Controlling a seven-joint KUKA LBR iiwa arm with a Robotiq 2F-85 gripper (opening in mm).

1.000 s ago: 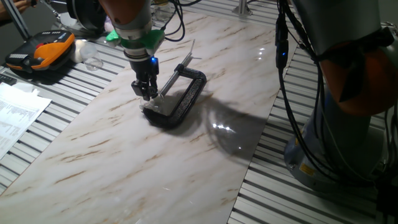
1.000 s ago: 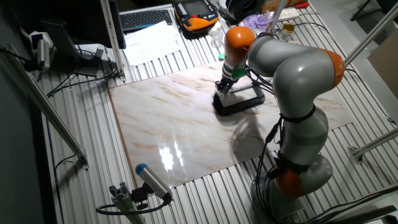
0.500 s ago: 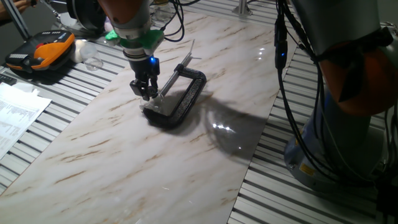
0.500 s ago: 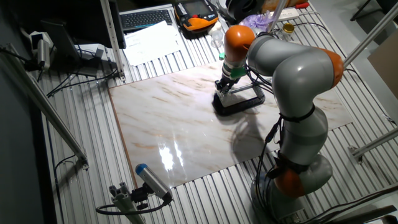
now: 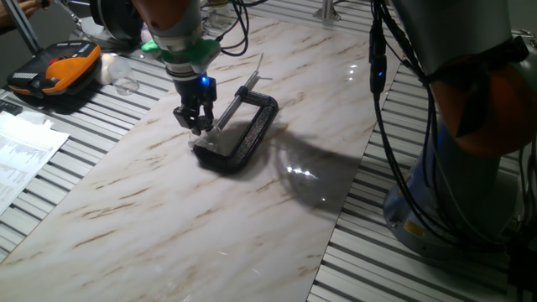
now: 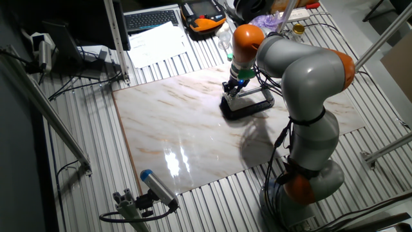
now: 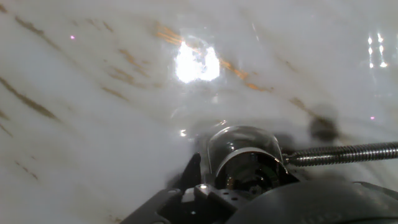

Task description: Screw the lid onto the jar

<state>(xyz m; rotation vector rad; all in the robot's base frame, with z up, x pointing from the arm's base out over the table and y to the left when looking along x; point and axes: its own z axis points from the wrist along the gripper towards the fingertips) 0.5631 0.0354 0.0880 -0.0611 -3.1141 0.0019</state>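
Since a second ago our tool [image 5: 198,128] has stayed still above the clamp [image 5: 243,134], fingers at the clear jar [image 7: 242,148], whose rounded top glints.

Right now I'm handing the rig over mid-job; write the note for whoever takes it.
Gripper: hovering at the jar end of the black C-clamp; part shut; whether it is holding anything cannot be told.
Jar: clear, held in the clamp on the marble table, the steel screw rod pressing its side.
Lid: not clearly visible in any view.
Done: jar fixed in the clamp.
Left: confirm where the lid is, seat it and screw it down.
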